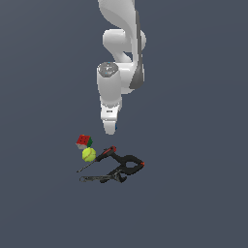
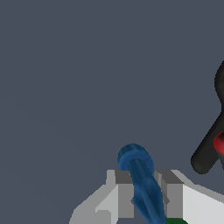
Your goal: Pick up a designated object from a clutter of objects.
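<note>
The two pale grey fingers [image 2: 124,199] sit either side of a bright-blue, rounded, rod-like piece [image 2: 140,183], and in the wrist view they appear clamped on it, its blunt end poking out beyond the tips. In the exterior view the gripper [image 1: 111,128] hangs above the dark grey desk [image 1: 193,193], with only a sliver of blue showing at its tip, clear of everything below.

Beneath and towards the exterior view's left lie the red-and-green cube [image 1: 84,141] and the yellow-green ball [image 1: 89,154], just beside each other. The black clamp with red tips [image 1: 123,163] and thin dark tools [image 1: 99,178] sprawl near them.

Judging by this, the grasp is made and the piece looks lifted off the surface; what remains is at most a little more raising and holding it securely.
</note>
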### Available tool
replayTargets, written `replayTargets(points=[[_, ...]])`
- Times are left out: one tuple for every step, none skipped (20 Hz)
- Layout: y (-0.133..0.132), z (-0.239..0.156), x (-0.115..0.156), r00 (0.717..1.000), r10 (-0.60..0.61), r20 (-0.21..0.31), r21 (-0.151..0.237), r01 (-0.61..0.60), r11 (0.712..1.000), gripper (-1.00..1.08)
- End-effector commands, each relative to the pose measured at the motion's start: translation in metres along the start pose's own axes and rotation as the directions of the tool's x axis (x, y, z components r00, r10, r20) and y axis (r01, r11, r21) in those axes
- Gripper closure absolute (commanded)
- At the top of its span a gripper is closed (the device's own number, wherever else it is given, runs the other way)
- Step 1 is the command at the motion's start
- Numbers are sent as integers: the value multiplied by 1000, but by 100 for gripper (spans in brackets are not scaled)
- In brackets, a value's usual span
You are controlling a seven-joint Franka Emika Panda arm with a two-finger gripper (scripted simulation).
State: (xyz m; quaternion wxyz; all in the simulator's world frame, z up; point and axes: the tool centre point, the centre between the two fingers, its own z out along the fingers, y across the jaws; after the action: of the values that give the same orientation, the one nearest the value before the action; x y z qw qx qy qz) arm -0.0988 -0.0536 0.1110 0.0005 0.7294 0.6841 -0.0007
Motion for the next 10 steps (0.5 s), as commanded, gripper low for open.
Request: replayTargets(points=[[3,-20,12,1000,0,1,0,0,1000,108],[5,-28,17,1000,0,2,0,0,1000,108],[6,-37,22,1000,0,2,0,0,1000,108],[8,-45,27,1000,0,2,0,0,1000,108],[9,-54,32,1000,0,2,0,0,1000,108],[11,-63,38,1000,0,3,0,0,1000,108],[12,-71,43,1000,0,3,0,0,1000,108],[14,-80,48,1000,0,3,0,0,1000,108],[15,-89,53,1000,0,3,0,0,1000,108],[17,-98,59,1000,0,3,0,0,1000,108]])
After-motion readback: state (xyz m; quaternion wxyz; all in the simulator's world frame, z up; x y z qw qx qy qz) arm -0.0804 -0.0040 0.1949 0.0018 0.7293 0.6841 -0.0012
